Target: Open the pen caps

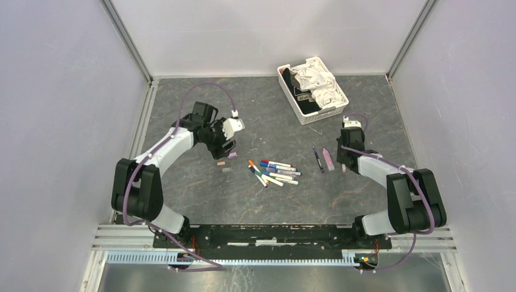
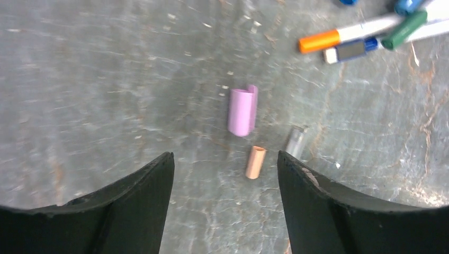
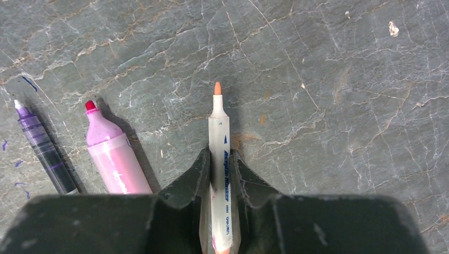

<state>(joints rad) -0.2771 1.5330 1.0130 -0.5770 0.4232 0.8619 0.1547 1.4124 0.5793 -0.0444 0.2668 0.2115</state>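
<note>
— What is the surface like?
— A grey, veined, stone-look table [image 1: 201, 201], closed in by pale walls [image 1: 61, 91] with metal posts [image 1: 129, 42]. A white basket [image 1: 291, 100] of cloth sits at the back, just right of centre.
— And the grippers?
— The left gripper [image 2: 225, 174] hangs wide apart above three loose pen caps [image 2: 242, 111], lilac, peach and clear, left of the pens [image 1: 275, 173]. The right gripper [image 3: 218, 159] has its jaws flanking an uncapped white pen [image 3: 218, 127]; they pinch it.

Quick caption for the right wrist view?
Right gripper pinches an uncapped white pen, peach tip forward; uncapped pink marker and purple pen lie beside it.
</note>
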